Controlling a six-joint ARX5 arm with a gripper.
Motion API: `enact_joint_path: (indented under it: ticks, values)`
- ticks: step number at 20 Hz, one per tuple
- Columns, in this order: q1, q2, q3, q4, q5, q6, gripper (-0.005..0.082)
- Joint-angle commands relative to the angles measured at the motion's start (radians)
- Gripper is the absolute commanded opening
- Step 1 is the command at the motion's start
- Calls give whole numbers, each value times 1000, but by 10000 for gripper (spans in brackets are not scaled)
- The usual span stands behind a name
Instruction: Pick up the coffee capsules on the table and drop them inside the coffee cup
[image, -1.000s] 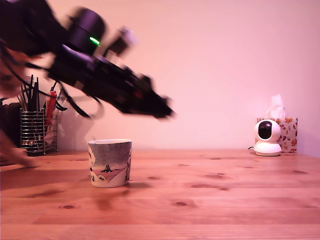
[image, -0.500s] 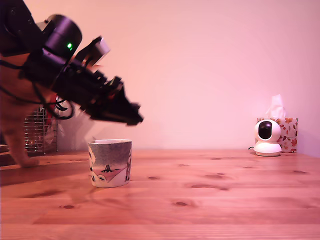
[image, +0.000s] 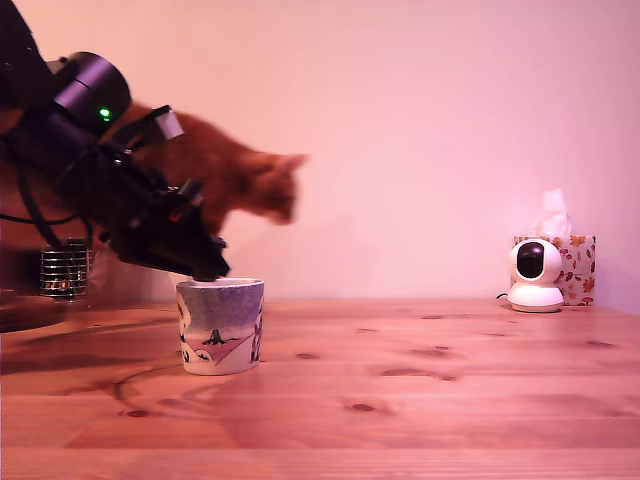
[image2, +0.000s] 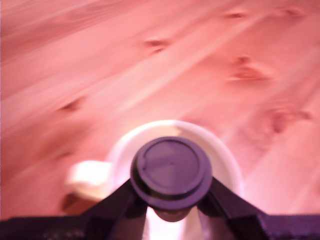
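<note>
In the wrist view my gripper (image2: 171, 189) is shut on the coffee capsule (image2: 171, 165), a dark round capsule seen flat rim on, one finger (image2: 120, 200) at each side. Directly beneath the capsule lies the white inside of the coffee cup (image2: 225, 165). In the exterior view the cup (image: 220, 325), painted with a dark tree and pale landscape, stands on the wooden table (image: 400, 400). The gripper (image: 208, 266) hangs slanted just above the cup's rim, on the exterior view's left side of it. There the capsule cannot be told from the dark fingers.
An orange cat (image: 245, 185) stands behind the arm and cup. A wire mesh pen holder (image: 65, 270) shows partly at the exterior view's left. At the exterior view's far right are a white round camera (image: 534, 275) and a floral tissue box (image: 576, 266).
The arm has swung down and towards the exterior view's left, bringing its tip from high beside the cup to just over the rim. The cat has walked in behind it.
</note>
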Motion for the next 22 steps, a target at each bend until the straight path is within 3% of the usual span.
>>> enact_joint_path:
  ticks: [1, 11, 12, 15, 16, 22]
  values:
    - [-6, -21, -2, 3, 4, 5, 151]
    - [-6, -20, -2, 8, -3, 5, 154]
    - [-6, -20, -2, 8, -4, 5, 184]
    - [-6, -20, -2, 7, -3, 24, 433]
    - [-6, -20, -2, 6, -4, 24, 470]
    - [-6, -23, -2, -1, -3, 23, 417]
